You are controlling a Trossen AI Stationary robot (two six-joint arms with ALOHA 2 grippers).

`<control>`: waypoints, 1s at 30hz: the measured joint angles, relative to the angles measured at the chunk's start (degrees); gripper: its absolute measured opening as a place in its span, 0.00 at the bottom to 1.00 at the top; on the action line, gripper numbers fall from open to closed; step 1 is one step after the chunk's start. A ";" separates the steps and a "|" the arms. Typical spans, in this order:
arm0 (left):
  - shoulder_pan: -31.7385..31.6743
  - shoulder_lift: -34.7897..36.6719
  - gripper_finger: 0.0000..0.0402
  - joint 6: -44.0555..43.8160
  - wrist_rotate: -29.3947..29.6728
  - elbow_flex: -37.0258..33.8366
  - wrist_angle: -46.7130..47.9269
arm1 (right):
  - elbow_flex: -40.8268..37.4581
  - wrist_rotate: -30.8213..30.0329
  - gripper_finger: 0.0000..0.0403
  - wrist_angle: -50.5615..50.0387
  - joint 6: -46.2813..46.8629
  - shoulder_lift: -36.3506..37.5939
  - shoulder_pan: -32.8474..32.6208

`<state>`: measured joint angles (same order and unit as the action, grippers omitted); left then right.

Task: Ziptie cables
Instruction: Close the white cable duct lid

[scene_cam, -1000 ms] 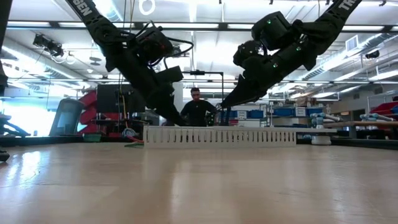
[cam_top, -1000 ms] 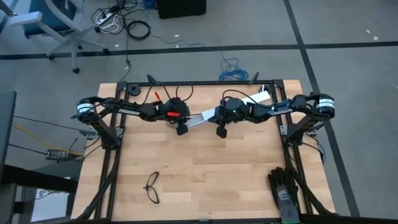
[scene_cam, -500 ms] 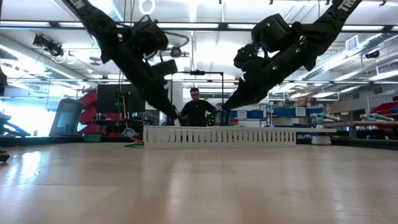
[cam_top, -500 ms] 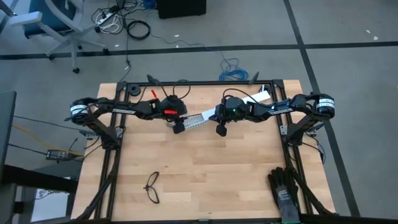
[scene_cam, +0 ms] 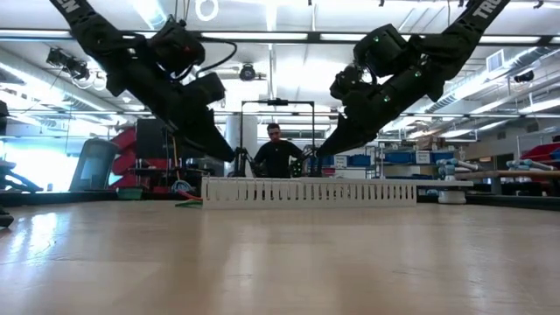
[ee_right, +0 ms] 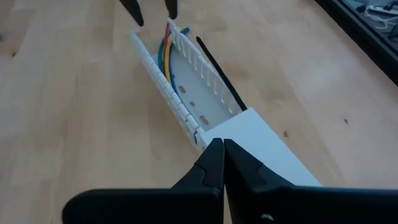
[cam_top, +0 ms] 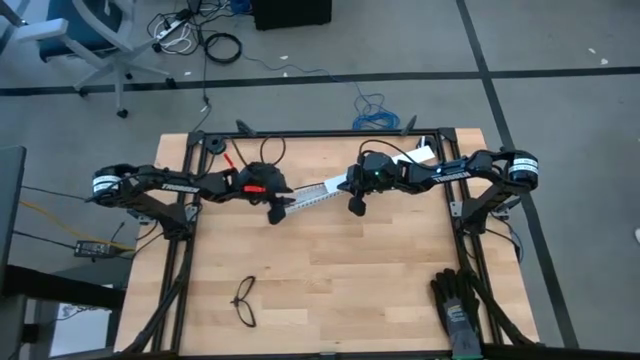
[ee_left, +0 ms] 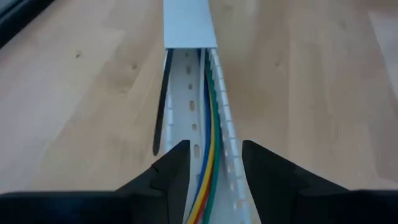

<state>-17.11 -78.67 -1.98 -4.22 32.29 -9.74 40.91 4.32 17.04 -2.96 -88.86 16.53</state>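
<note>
Lying lengthwise inside a white slotted channel [ee_left: 231, 162]: the cables [ee_left: 208, 155], smooth thin strands of blue, green, yellow and red-orange, bunched against one comb-toothed wall; far ends hidden under the channel's flat white cover [ee_left: 189, 25], near ends cut off at the edge of the left wrist view. Just outside the opposite wall, flat on the wood: the ziptie [ee_left: 161, 106], a narrow matte black strip, its far tip hard to make out beside the cover. Poised at the open end of the channel, fingers parted to a narrow gap and holding nothing: the left gripper [ee_left: 211, 163]. Pinched fully together over the covered end, with nothing visible between the tips: the right gripper [ee_right: 219, 152]. Underneath all: pale butcher-block table [cam_top: 340, 270] with visible grain. Toward the front edge, well apart: thin black glasses [cam_top: 244, 300]; at the front right corner, a dark pair of gloves [cam_top: 458, 300]. Beyond the table in the low view, partly hidden behind the channel: a person [scene_cam: 276, 154].
</note>
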 joint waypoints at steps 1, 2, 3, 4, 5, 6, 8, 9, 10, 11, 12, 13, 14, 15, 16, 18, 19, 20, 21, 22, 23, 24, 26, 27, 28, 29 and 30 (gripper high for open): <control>0.05 0.02 0.39 0.19 0.04 -0.17 -0.40 | 0.00 0.45 0.00 0.02 -0.52 0.00 0.11; 0.05 0.02 0.39 0.22 0.13 -0.26 -0.69 | 0.00 1.03 0.00 -0.03 -0.68 0.00 0.28; 0.05 -0.02 0.39 0.18 0.25 -0.28 -0.85 | 0.00 2.19 0.00 -0.15 -0.74 0.00 0.53; 0.05 -0.01 0.39 0.17 0.28 -0.28 -1.30 | 0.00 3.31 0.00 -0.15 -0.71 0.00 0.77; 0.07 -0.02 0.39 0.18 0.23 -0.28 -2.24 | 0.00 4.53 0.00 -0.18 -0.47 0.00 0.93; 0.08 -0.02 0.39 0.19 0.23 -0.28 -3.37 | 0.00 5.47 0.00 -0.25 0.01 0.00 1.07; 0.26 -0.34 0.39 0.20 0.22 -0.28 -5.85 | 0.00 6.29 0.00 -0.78 0.95 0.00 1.21; 0.32 -0.45 0.39 0.21 0.25 -0.27 -6.74 | 0.00 6.26 0.00 -1.06 1.24 0.00 1.21; 0.33 -0.46 0.39 0.38 0.24 -0.29 -7.24 | 0.00 6.20 0.00 -1.38 1.45 0.00 1.10; 0.33 -0.46 0.39 0.68 0.24 -0.29 -8.12 | 0.00 6.18 0.00 -1.49 1.78 0.00 1.06; 0.33 -0.46 0.39 1.17 0.25 -0.26 -8.74 | 0.00 6.01 0.00 -1.44 1.88 0.00 0.97; 0.33 -0.46 0.39 1.55 0.22 -0.26 -8.77 | 0.00 5.74 0.00 -1.32 1.88 0.00 0.83; 0.33 -0.46 0.39 1.69 0.09 -0.26 -8.74 | 0.00 5.15 0.00 -1.27 1.88 0.00 0.78; 0.33 -0.46 0.39 1.70 0.03 -0.26 -8.74 | 0.00 4.79 0.00 -1.27 1.86 0.00 0.77; 0.33 -0.46 0.39 1.70 0.01 -0.26 -8.70 | 0.00 4.53 0.00 -1.09 1.86 0.00 0.77; 0.33 -0.46 0.40 1.73 0.01 -0.26 -8.94 | 0.00 4.43 0.00 -0.87 1.86 0.00 0.79; 0.35 -0.46 0.40 1.71 -0.01 -0.26 -8.89 | 0.00 4.43 0.00 -0.90 1.83 0.00 0.87; 0.34 -0.46 0.42 1.71 -0.01 -0.26 -8.84 | 0.00 4.41 0.00 -1.02 1.83 0.00 0.93; 0.33 -0.46 0.43 1.70 -0.01 -0.26 -8.96 | 0.00 4.41 0.00 -1.05 1.83 0.00 0.97; 0.33 -0.71 0.45 1.70 -0.01 -0.26 -9.41 | 0.00 4.41 0.00 -1.08 1.70 0.00 0.97; 0.35 -1.15 0.48 1.69 -0.03 -0.26 -10.56 | 0.00 4.39 0.00 -1.19 1.41 0.00 0.97; 0.35 -1.57 0.51 1.59 -0.03 -0.26 -11.54 | 0.00 4.39 0.00 -1.32 1.36 0.00 0.97; 0.51 -3.06 0.58 1.44 -0.20 -0.25 -14.58 | 0.00 4.39 0.00 -1.38 1.34 0.00 0.97; 0.67 -3.84 0.61 1.44 -0.23 -0.18 -15.92 | 0.00 4.37 0.00 -1.35 1.20 0.00 0.97; 0.99 -4.70 0.65 1.45 -0.29 -0.17 -16.83 | 0.00 4.37 0.00 -1.30 0.94 0.00 0.98; 1.37 -5.75 0.68 1.12 -0.56 -0.17 -18.18 | 0.00 4.37 0.00 -1.29 0.80 0.00 0.97; 1.69 -6.77 0.71 0.51 -1.10 -0.17 -19.45 | 0.00 4.37 0.00 -1.31 0.76 0.00 0.97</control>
<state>-15.41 -85.44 -1.47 -5.32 32.12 -29.19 40.91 8.69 15.73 -2.20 -88.86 17.50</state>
